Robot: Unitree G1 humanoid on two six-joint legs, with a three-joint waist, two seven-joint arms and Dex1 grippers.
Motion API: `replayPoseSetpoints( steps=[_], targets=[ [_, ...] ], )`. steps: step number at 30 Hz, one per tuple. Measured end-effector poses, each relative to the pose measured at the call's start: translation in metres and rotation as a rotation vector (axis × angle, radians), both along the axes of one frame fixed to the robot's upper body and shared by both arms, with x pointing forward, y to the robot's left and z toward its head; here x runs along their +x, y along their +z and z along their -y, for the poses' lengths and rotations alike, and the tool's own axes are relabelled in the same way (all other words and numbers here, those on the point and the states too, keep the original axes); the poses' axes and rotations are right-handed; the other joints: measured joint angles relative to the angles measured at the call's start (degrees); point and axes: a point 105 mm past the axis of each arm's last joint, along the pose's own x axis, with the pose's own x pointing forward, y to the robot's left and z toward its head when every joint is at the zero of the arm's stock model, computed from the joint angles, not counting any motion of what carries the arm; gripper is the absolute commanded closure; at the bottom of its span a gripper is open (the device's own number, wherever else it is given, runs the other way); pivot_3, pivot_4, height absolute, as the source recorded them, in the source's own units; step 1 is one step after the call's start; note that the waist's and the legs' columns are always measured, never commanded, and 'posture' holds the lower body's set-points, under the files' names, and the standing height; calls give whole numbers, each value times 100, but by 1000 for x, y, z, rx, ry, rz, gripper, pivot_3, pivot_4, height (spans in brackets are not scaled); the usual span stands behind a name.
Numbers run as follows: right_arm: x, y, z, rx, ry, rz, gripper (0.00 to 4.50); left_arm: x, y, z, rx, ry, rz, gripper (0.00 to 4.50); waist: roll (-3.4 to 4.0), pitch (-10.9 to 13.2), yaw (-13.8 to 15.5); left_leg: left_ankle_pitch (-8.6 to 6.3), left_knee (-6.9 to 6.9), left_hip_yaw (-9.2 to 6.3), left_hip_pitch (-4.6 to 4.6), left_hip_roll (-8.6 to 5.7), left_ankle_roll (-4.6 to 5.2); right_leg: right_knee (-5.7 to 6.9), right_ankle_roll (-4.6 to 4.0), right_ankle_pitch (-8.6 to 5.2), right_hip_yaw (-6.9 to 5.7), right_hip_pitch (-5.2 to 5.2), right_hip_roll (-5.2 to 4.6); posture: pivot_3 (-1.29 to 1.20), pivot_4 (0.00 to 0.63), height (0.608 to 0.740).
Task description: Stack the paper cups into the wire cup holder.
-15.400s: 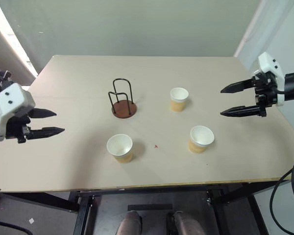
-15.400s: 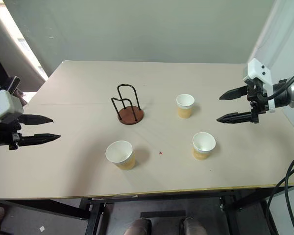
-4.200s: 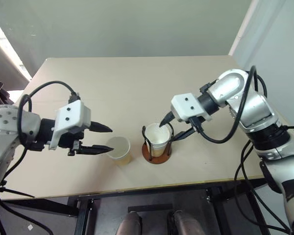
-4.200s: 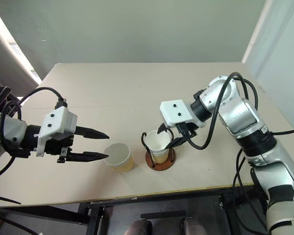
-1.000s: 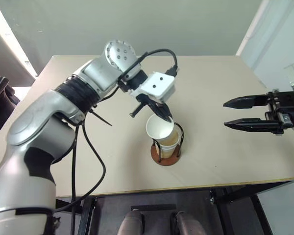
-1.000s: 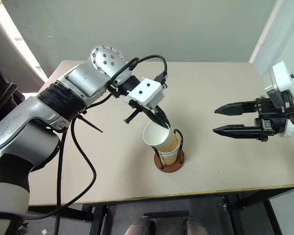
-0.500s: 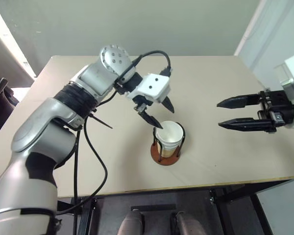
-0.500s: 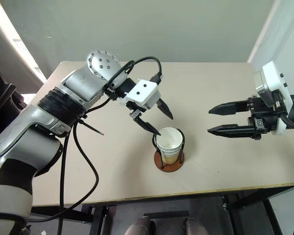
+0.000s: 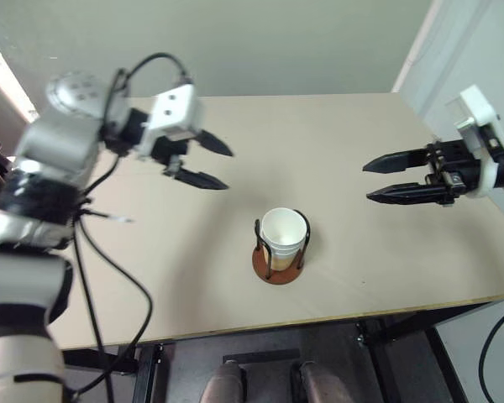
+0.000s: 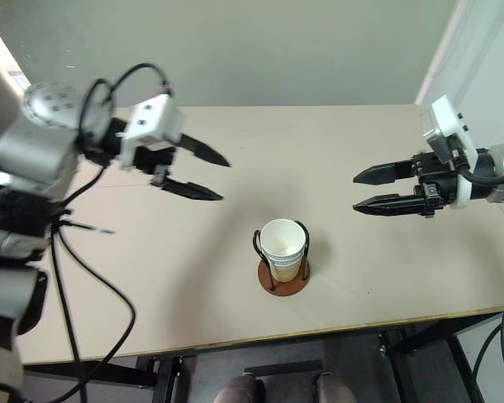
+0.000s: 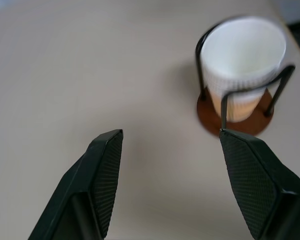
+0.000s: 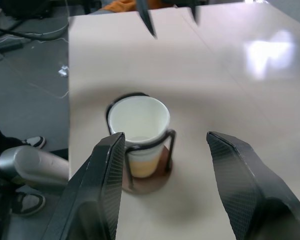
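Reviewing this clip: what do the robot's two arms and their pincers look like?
Both arms are silver-grey metal with black bands and loose black cables. Each wrist carries a white boxy housing. The left pincer and right pincer each have two long, tapered black fingers with finely textured inner pads.

The paper cups (image 9: pixel 283 238) sit nested, so their number is unclear. The counter (image 9: pixel 336 134) runs past the right edge. The left arm (image 9: pixel 63 143) is blurred.

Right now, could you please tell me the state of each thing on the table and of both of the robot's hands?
Tan paper cups: nested together, upright, seated inside the holder.
Black wire cup holder with round reddish-brown base: upright on the table, loaded with cups.
Beige table: bearing the holder near its front edge.
Left hand: open, holding nothing, apart from the cups.
Right hand: open, holding nothing, apart from the holder.
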Motion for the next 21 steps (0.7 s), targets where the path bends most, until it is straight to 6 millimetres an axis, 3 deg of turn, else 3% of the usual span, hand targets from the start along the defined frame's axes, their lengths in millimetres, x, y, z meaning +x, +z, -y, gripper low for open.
replayPoseSetpoints(
  steps=[3, 8, 15, 17, 19, 21],
  targets=[
    [11, -4, 10, 14, -54, -20, 1809, -12, -25, -54, -83, 252, -84, 1229, 0, -1, -30, 1, -19, 1, 7, 2, -2, 10, -20, -10, -1, -8, -3, 0, 150, 740],
    [32, -15, 9, 66, -137, -16, 1809, -19, -52, -97, -259, 524, -89, 1229, -9, -4, 31, 18, -70, -3, 50, 2, -3, 20, -112, -34, -7, 9, -6, 0, 150, 740],
    [86, -27, 30, 176, -484, 81, 1809, -4, -66, -149, -443, 920, 107, 1229, -9, -4, 11, 37, -109, -6, 94, 3, -26, 25, -160, 11, -8, 17, -5, 0, 150, 740],
    [108, -22, 39, 227, -640, 132, 1809, 6, -64, -173, -489, 1095, 206, 1229, -10, -3, 0, 68, -141, -7, 101, 4, -24, 20, -173, 39, -8, 10, -4, 0, 150, 740],
    [112, -17, 43, 241, -683, 160, 1809, 7, -61, -179, -491, 1140, 242, 1229, -10, -3, 6, 80, -160, -8, 100, 4, -25, 14, -176, 46, -10, 6, -3, 0, 150, 740],
    [127, -9, 56, 332, -833, 193, 1809, 17, -54, -195, -545, 1266, 326, 1229, -10, -3, 12, 83, -165, -12, 101, 4, -27, 15, -178, 52, -12, 3, -2, 0, 150, 740]
  ],
)
